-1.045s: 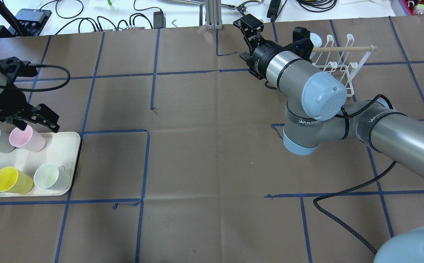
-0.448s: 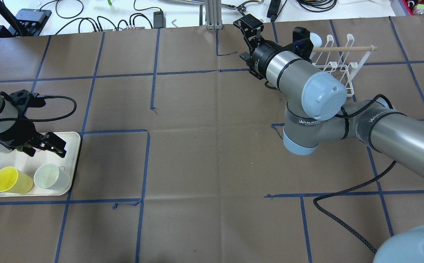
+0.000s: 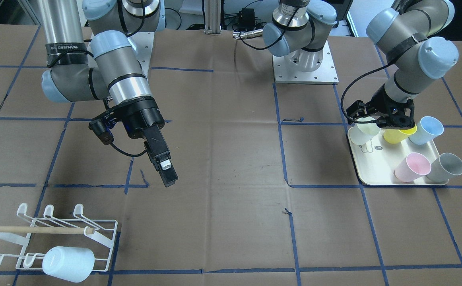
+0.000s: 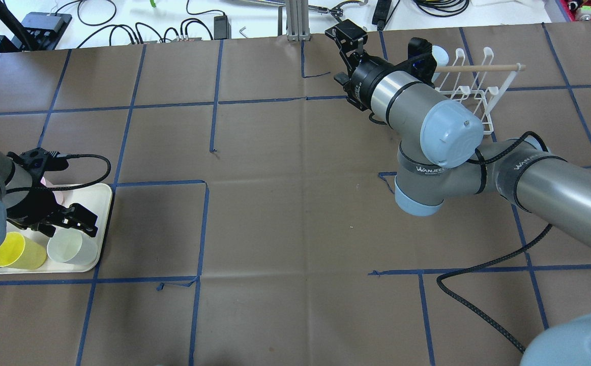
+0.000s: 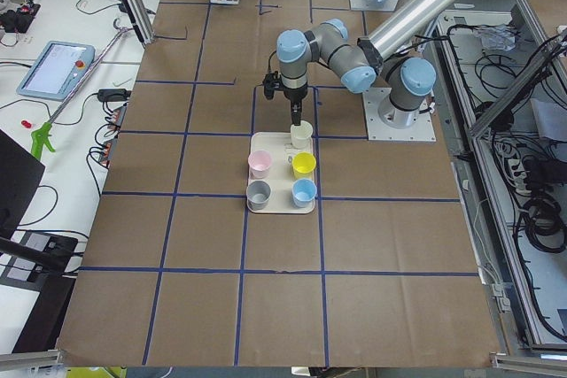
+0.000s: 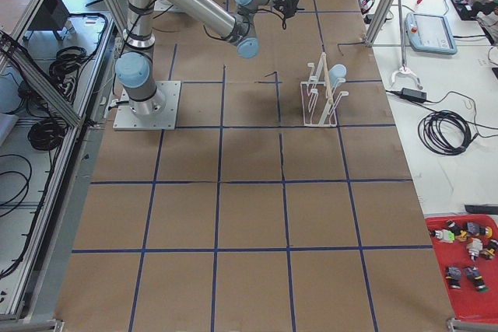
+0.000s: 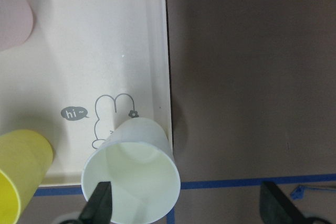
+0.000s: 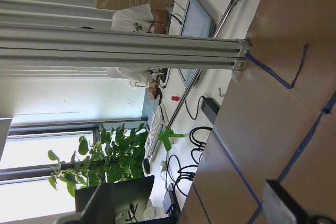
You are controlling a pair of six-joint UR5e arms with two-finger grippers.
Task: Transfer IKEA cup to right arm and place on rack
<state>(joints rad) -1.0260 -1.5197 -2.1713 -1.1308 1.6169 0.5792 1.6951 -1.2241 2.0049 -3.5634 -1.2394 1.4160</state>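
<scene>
Pale cup (image 7: 134,174) stands upright, mouth up; white wire rack (image 3: 48,229) with wooden dowel sits well apart.

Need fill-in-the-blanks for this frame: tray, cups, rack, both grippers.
The tray holds ___ cups.
The cup on the rack is ___.
The left gripper, at the pale green cup, is ___.
The right gripper holds ___.
Missing: five; blue; open; nothing.

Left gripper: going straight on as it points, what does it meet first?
Probably the pale cup: the left gripper has one finger over its open mouth, so its inner wall comes first. The other finger heads for bare table paper. Depth is unclear.
</scene>
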